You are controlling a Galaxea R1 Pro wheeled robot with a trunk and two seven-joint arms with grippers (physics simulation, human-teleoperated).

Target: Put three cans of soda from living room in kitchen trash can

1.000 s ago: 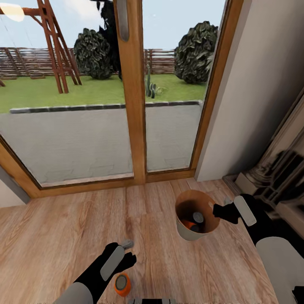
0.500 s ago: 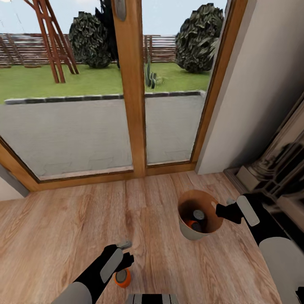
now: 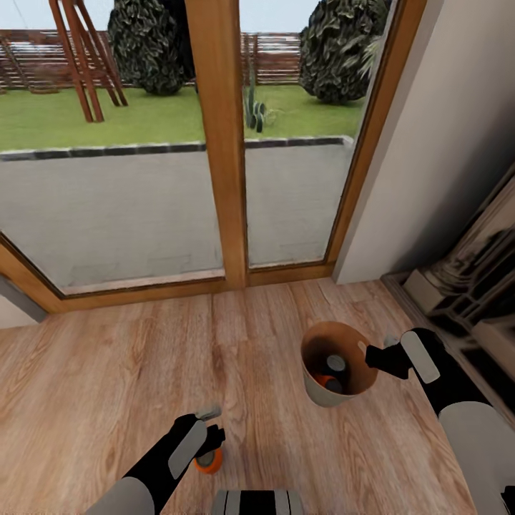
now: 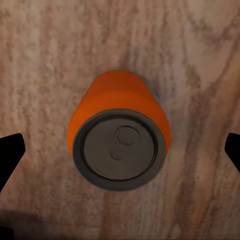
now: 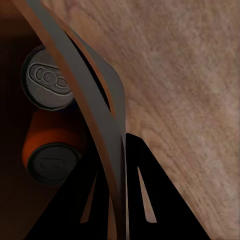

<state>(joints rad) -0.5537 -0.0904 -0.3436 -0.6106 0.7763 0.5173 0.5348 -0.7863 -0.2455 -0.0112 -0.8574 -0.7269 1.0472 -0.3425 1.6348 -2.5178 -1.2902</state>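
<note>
The orange can [image 3: 208, 460] you're after stands upright on the wood floor [image 3: 107, 386], low in your head view and just under your left hand [image 3: 209, 422]. Through the left wrist camera you look straight down on that can [image 4: 120, 137]: its grey top faces you, the orange side shows above it, and your two dark fingertips [image 4: 10, 155] stand wide apart at either edge of the picture, well clear of the can on both sides. So your left hand is spread, touching nothing.

The bin [image 3: 315, 390] sits on the floor to your right, near the glass doors [image 3: 214, 143] and the wall corner. It already holds two cans: an orange one [image 3: 323, 381] and a darker one [image 3: 336, 365] beside it. The right wrist camera shows the same pair inside the dark interior, the grey-topped can [image 5: 47, 82] next to the orange one [image 5: 50, 150], with the bin's rim [image 5: 85, 95] crossing the picture.

Your right hand [image 3: 378, 356] is at that rim on the side nearest the stone fireplace [image 3: 465, 286]. A dark finger [image 5: 145, 200] lies against the outside of the wall, and the hand looks pinched on the rim, one finger each side, though the inner finger is hard to make out.
</note>
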